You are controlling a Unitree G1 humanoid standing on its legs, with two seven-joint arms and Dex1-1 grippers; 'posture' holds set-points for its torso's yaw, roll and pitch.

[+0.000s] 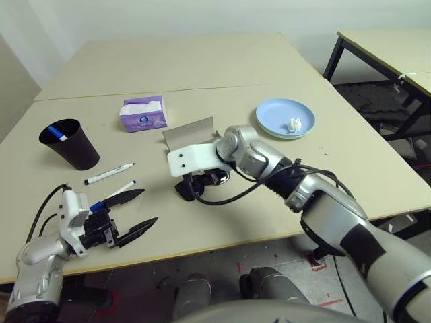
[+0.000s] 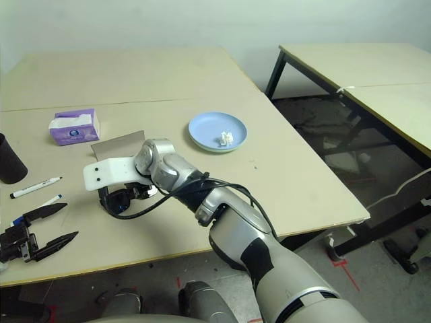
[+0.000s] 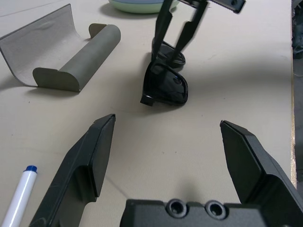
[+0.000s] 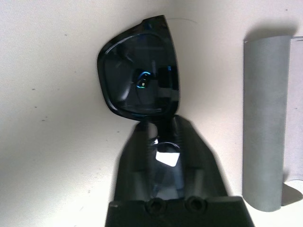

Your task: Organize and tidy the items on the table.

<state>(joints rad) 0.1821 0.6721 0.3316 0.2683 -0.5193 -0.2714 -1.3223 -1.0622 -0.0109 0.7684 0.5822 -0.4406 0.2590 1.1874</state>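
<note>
The black sunglasses (image 3: pixel 165 87) lie mid-table, just in front of the open grey glasses case (image 1: pixel 188 132). My right gripper (image 4: pixel 158 125) points down onto them, its fingers closing on the frame beside one lens. My left gripper (image 1: pixel 149 206) hovers open and holding nothing near the front left edge of the table (image 1: pixel 202 74). Two white markers lie close to it, one with a black cap (image 1: pixel 108 173) and one with a blue cap (image 3: pixel 23 189). A black cup (image 1: pixel 67 142) stands at the left. The white paper ball (image 1: pixel 293 124) rests on the blue plate (image 1: pixel 276 111), which sits on a green one.
A purple tissue box (image 1: pixel 143 113) stands behind the case. A black cable (image 1: pixel 229 195) loops from my right wrist over the table by the sunglasses. A second, black-legged table (image 1: pixel 397 47) stands at the back right across a gap of floor.
</note>
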